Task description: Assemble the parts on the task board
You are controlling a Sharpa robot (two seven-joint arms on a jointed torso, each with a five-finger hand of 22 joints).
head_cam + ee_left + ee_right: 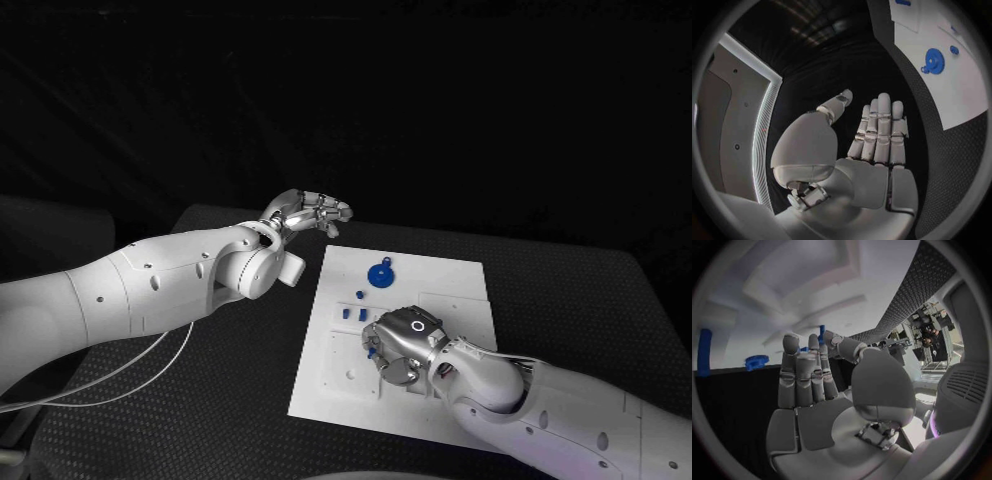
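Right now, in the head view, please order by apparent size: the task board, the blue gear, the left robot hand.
1. task board, clearly largest.
2. left robot hand.
3. blue gear, smallest.

The hand is raised nearer the camera, so it may look enlarged.

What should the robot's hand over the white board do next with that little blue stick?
Probably lower it into its place on the task board. The right hand is over the board and seems to pinch a small blue part at its fingertips. The left hand is off the board, holding nothing.

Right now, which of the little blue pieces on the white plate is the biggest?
The round blue gear near the task board's far edge; the other blue parts closer to the right hand are small and narrow.
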